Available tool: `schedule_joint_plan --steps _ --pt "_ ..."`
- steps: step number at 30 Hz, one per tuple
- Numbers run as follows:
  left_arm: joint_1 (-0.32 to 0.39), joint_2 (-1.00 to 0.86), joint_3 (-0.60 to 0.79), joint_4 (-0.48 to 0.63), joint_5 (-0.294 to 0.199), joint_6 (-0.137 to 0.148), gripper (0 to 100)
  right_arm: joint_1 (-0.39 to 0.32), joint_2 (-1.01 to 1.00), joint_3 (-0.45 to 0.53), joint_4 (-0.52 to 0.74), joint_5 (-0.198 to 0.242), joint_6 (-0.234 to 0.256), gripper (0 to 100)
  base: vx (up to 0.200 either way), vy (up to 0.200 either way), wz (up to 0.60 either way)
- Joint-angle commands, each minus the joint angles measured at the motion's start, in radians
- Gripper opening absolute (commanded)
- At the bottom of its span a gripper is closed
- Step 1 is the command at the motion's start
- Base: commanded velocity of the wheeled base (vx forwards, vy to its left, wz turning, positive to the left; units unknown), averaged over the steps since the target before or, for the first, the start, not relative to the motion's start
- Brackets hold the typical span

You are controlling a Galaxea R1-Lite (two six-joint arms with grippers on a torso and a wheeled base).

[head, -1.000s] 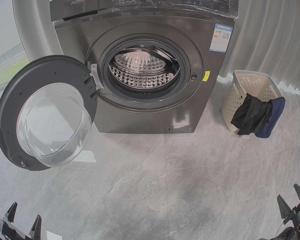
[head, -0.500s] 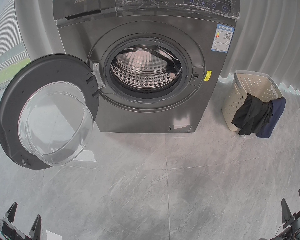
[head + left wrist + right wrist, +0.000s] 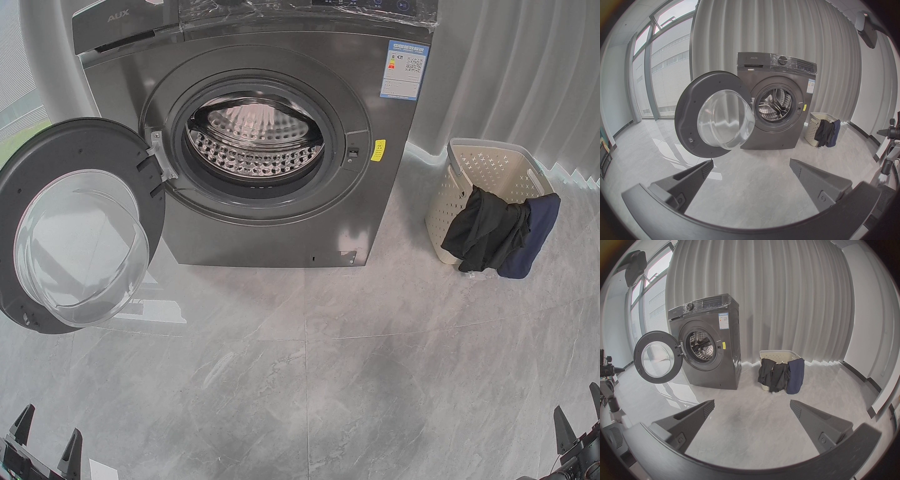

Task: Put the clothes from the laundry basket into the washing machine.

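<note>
Two garments hang over the near rim of the basket (image 3: 447, 206): a black garment (image 3: 484, 225) and a navy garment (image 3: 532, 240), touching side by side, with most of their cloth draped down the outside wall towards the floor (image 3: 312, 375). Both lie well ahead of the right pincer (image 3: 578, 412), which hangs low with its fingers spread wide and nothing between them. The left pincer (image 3: 49, 431) is likewise released and empty, well apart from the basket and facing the washer (image 3: 269, 244). The washer's door (image 3: 81, 140) stands swung fully open on that pincer's side, and the drum (image 3: 253, 140) looks bare.

The clothes look light, limp and thin. I judge they will sag and trail from any grip instead of holding a shape, and a loose end could catch on the basket's rim or drag on the floor. The black garment is bunched into folds where it crosses the rim. That thick ridge seems the best place to pinch, since a wide-open pincer closing there gathers several layers at once. The navy garment hangs flatter, so its fold over the rim is the likelier hold. The basket looks like light plastic and may tip or slide if the cloth is pulled sideways.
</note>
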State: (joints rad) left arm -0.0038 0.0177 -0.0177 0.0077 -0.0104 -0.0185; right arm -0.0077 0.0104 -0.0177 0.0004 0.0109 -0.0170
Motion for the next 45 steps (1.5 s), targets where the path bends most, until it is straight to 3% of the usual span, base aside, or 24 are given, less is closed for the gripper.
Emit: schedule_joint_plan --steps 1,7,13,34,40,45 --pt "-0.001 -0.018 0.016 0.000 -0.002 0.002 100 0.002 -0.010 0.018 -0.002 -0.002 0.000 100 0.000 -0.200 0.00" --pt "-0.001 -0.018 0.016 0.000 -0.002 -0.003 100 0.002 -0.010 0.018 -0.002 -0.002 0.000 100 0.000 -0.200 0.00" --pt "-0.001 -0.018 0.016 0.002 0.000 -0.006 100 0.002 -0.010 0.018 -0.002 -0.002 0.000 100 0.000 0.000 0.00" --pt "-0.001 -0.018 0.016 0.000 0.004 -0.018 100 0.002 -0.010 0.018 -0.002 -0.002 0.000 100 0.200 0.000 0.00" --pt "-0.001 -0.018 0.016 0.000 0.004 -0.018 100 0.002 -0.010 0.018 -0.002 -0.002 0.000 100 0.000 0.000 0.00" --pt "-0.001 -0.018 0.016 0.000 0.004 -0.020 100 0.002 -0.010 0.018 -0.002 -0.002 0.000 100 0.000 -0.200 0.00"
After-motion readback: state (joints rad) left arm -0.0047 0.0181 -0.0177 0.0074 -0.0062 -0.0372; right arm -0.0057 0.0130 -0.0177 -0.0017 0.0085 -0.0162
